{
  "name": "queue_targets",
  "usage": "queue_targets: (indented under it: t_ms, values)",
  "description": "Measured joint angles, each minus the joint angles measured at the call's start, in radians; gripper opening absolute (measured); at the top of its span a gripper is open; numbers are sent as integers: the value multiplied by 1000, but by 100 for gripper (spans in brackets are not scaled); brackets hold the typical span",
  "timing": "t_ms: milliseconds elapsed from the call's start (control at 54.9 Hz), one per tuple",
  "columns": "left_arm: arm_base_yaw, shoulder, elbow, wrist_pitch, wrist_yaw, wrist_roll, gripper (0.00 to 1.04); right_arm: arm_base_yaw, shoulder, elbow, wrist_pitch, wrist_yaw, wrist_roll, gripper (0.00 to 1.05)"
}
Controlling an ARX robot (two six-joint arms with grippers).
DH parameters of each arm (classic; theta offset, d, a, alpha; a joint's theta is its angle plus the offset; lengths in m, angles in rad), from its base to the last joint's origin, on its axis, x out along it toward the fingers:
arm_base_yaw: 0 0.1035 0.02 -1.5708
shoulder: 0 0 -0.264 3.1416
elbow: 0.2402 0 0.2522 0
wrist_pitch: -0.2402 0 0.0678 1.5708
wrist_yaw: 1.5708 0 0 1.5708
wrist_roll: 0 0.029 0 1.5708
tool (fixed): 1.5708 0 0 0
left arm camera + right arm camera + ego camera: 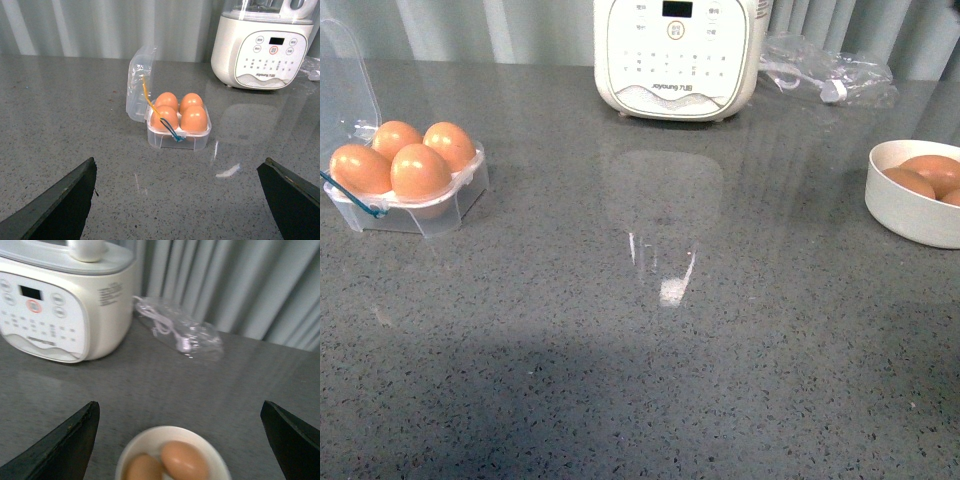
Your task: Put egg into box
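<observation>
Four eggs (194, 119) in box (192, 143); front crops lid (342, 75)

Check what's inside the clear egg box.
Four brown eggs fill all four cups of the box, and its lid stands open. The eggs cover the cup bottoms, so anything under them cannot be seen.
</observation>
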Motion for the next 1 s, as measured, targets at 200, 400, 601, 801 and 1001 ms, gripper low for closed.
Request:
queue_targets:
  t_ms: [200,400,601,801,1001]
  values:
    - [0,0,0,0,0,0,98,-222,-204,-168,14,-31,-85,97]
    - [0,0,0,0,0,0,98,-380,-363,-246,-49,-108,-100,97]
    - [0,0,0,0,0,0,98,-408,-394,-252,-56,-118,-103,97]
    - [0,0,0,0,1,0,98,-394,-454,-345,-3,-323,97,71]
    - [0,0,0,0,0,0,98,-312,-579,-470,-5,-249,173,28]
